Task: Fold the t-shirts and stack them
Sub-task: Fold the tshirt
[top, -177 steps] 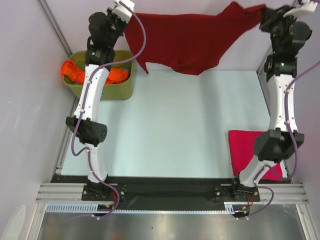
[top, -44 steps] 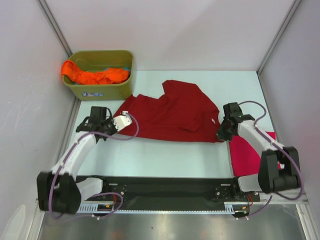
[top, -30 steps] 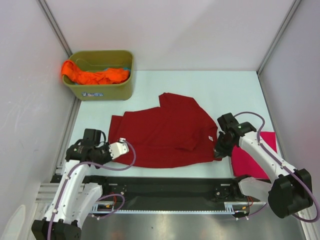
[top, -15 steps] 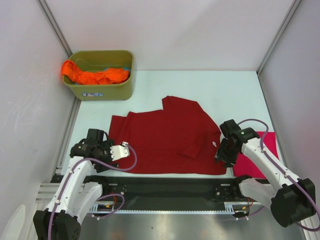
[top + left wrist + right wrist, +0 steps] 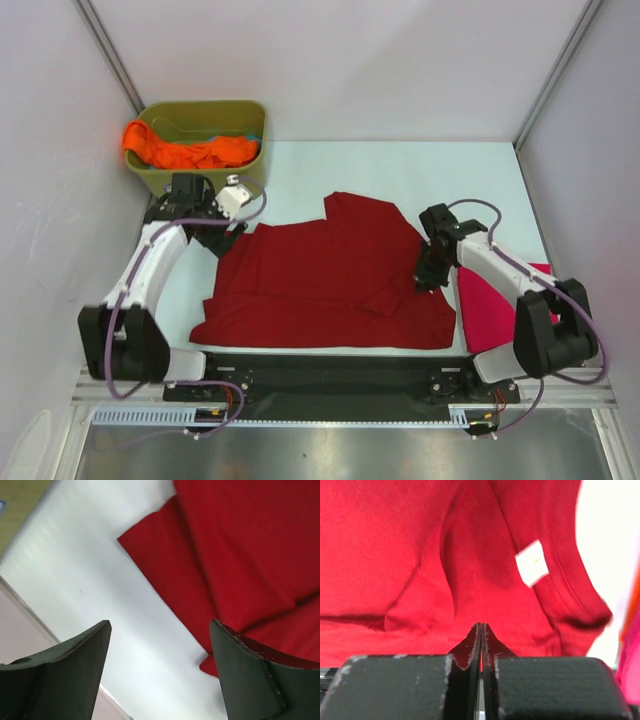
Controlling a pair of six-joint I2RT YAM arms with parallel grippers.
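The dark red t-shirt (image 5: pixel 330 280) lies spread flat on the table, its near hem at the front edge. My left gripper (image 5: pixel 226 214) hovers open beside the shirt's far left corner, near the tub; in the left wrist view its fingers (image 5: pixel 85 645) stand wide apart over bare table, with the red cloth (image 5: pixel 240 555) to the right. My right gripper (image 5: pixel 428 272) is shut above the shirt's right part; the tips (image 5: pixel 481 626) meet over red cloth (image 5: pixel 395 545) near a white label (image 5: pixel 532 563), holding nothing. A folded magenta t-shirt (image 5: pixel 492 318) lies at the right. The orange t-shirt (image 5: pixel 190 150) sits in the tub.
The olive-green tub (image 5: pixel 215 182) stands at the back left corner, close behind my left gripper. White walls enclose the table (image 5: pixel 400 175) on three sides. The black rail with the arm bases (image 5: pixel 320 372) runs along the near edge.
Both grippers let go of the red shirt, which now lies flat. The left one opened and swung back towards the tub. The right one opened briefly, shut again and moved in over the shirt.
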